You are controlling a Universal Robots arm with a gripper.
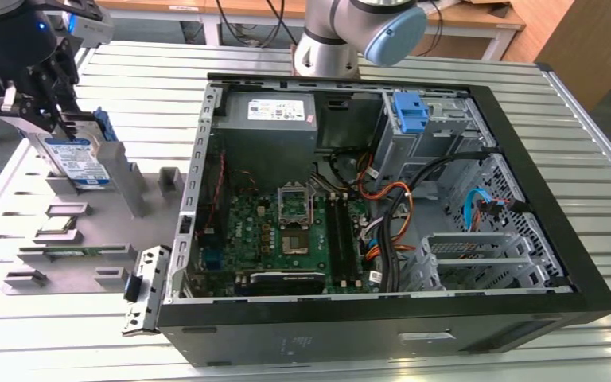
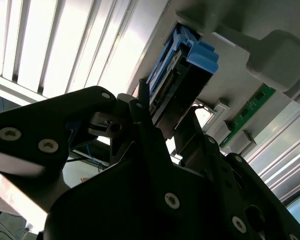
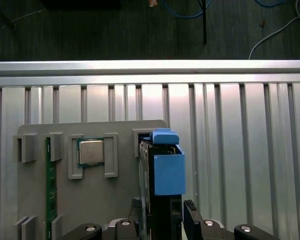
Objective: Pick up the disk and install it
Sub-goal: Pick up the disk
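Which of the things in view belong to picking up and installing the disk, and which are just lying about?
In the job: the disk, standing in the grey holder; the gripper at its top; the open computer case.
Lying about: the processor chip and green memory stick on the same holder.

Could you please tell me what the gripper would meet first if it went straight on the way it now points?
Most likely the disk, standing on edge in the grey holder: the gripper points down at its upper end. Whether the two touch is unclear.
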